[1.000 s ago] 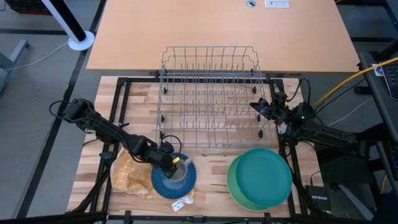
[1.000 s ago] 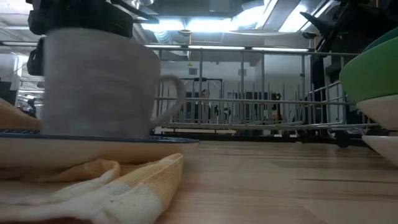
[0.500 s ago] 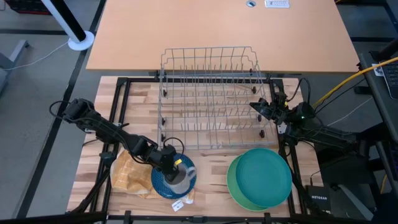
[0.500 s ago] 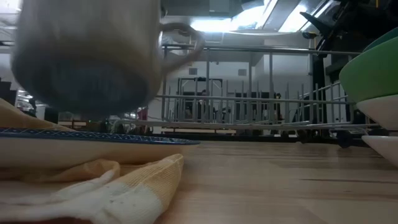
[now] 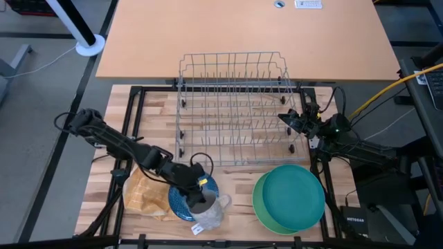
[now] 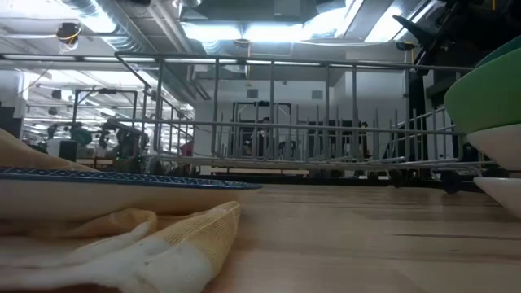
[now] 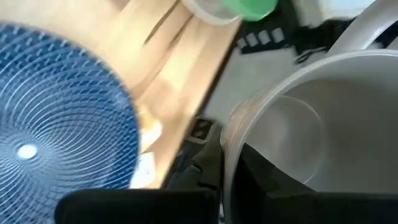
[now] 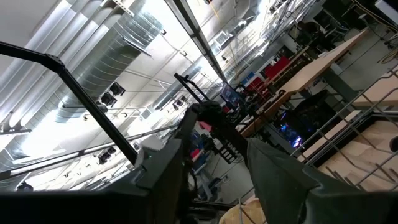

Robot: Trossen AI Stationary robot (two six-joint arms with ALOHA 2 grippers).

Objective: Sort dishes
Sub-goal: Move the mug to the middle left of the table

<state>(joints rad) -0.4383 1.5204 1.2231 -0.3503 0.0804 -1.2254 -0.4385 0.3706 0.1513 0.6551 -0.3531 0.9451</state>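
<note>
The small grey mug (image 5: 215,210) is up in the air, tilted, over the near right rim of the blue patterned plate (image 5: 181,199); it is out of the low view. My left gripper (image 5: 202,198) is shut on the mug. That plate (image 7: 56,118) rests on the yellow-orange checked cloth (image 5: 144,194). A teal plate (image 5: 292,196) tops a green and white stack near the table's near right corner. My right gripper (image 5: 286,119) waits open by the wire rack's (image 5: 235,104) right side. My left gripper has the mug by its wall at the rim (image 7: 225,144), one finger inside (image 7: 273,193) the hollow and one outside. The fingers come slanting down from the table's left. The mug is lifted clear of the plate and tilted, its mouth toward the wrist.
The grey wire rack (image 6: 326,122) stands across the middle of the table. The cloth's edge (image 6: 163,244) lies in front of the blue plate's rim (image 6: 122,177). The green plate stack (image 6: 488,98) is at the right. Bare wood lies between the blue plate and the stack.
My left gripper has lifted the mug off the blue plate, carrying it up and toward the table's near right. The mug stood upright on the plate a second ago; it has tipped and risen out of the low view. The plate has stayed in place.
</note>
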